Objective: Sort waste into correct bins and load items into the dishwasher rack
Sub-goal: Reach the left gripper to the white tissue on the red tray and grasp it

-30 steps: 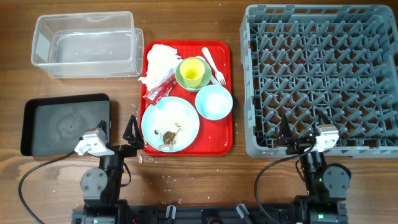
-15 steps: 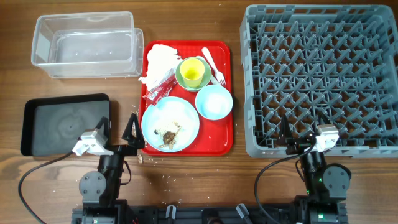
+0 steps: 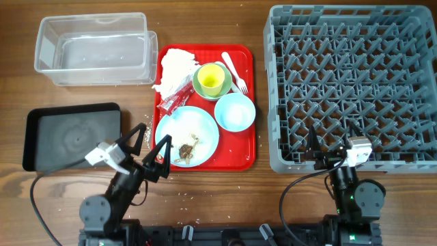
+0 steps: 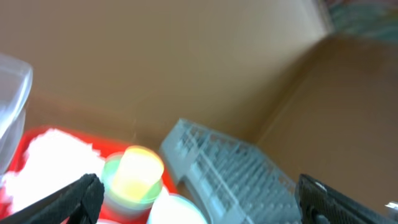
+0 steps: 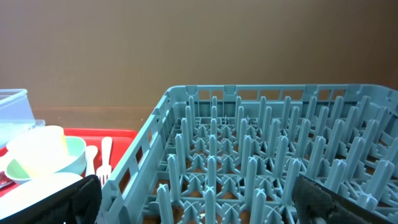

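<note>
On the red tray (image 3: 244, 161) lie a crumpled white napkin (image 3: 174, 67), a red wrapper (image 3: 174, 101), a white fork (image 3: 234, 71), a light blue bowl (image 3: 235, 111) and a light blue plate (image 3: 186, 135) with brown scraps (image 3: 186, 149). A yellow-green cup (image 3: 212, 79) stands inside the mint-green bowl (image 3: 199, 87). My left gripper (image 3: 153, 140) is open beside the plate's left edge, holding nothing; its wrist view is blurred and shows the cup (image 4: 140, 170). My right gripper (image 3: 333, 140) is open and empty at the front edge of the grey dishwasher rack (image 3: 355, 82).
A clear tub (image 3: 94, 48) stands at the back left, and a black tray (image 3: 72, 135) at the front left beside my left arm. Whitish crumbs (image 3: 181, 198) are scattered on the wood in front of the red tray.
My left gripper has lifted and swung right, its open fingers now tilted toward the plate's left edge. The right arm has not moved.
</note>
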You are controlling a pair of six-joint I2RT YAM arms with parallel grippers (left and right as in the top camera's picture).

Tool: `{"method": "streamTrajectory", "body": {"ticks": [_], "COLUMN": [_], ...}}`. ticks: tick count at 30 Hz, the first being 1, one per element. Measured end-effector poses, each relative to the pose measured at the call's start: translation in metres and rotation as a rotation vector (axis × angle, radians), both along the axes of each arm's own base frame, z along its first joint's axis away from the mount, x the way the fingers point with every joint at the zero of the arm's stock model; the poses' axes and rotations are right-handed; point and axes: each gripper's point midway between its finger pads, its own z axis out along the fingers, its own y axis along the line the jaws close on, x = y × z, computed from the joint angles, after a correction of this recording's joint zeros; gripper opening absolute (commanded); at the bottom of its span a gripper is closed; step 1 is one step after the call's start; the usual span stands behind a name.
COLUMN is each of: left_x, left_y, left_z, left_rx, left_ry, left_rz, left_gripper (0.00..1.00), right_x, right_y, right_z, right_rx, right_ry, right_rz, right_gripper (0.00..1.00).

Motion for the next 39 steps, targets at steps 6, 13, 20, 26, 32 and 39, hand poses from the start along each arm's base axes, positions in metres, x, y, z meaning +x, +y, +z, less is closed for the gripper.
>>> {"method": "streamTrajectory", "body": {"ticks": [6,13,20,26,32,39], "left_x": [0.021,0.06,0.06,0.042,0.054,0.104], "left_y": [0.002,-0.015,-0.082,-0.109,-0.107,-0.057], "left_z": [-0.008,-0.031,-0.065,-0.113,-0.117,-0.091], "left_rx": [0.161,0.221,0.268,0.507,0.554,0.364], "left_ry": [0.377,0.776,0.886,0.981,0.938,0.963], "left_rz": [0.001,-0.117,-0.322,-0.164,-0.056,0.115], "left_gripper": [1.0,1.0,1.0,1.0,1.0,1.0], "right_x": [0.0,0.0,0.0,0.0,0.0,0.0], "right_y": [0.0,0.0,0.0,0.0,0.0,0.0], "right_z": [-0.001,-0.001,-0.001,-0.001,-0.001,-0.001], "right_rx": [0.0,0.0,0.0,0.0,0.0,0.0], "right_ry": [0.003,0.003,0.003,0.003,0.003,0.003], "right_rz": [0.0,0.0,0.0,0.0,0.0,0.0], "right_gripper": [1.0,1.0,1.0,1.0,1.0,1.0]}}
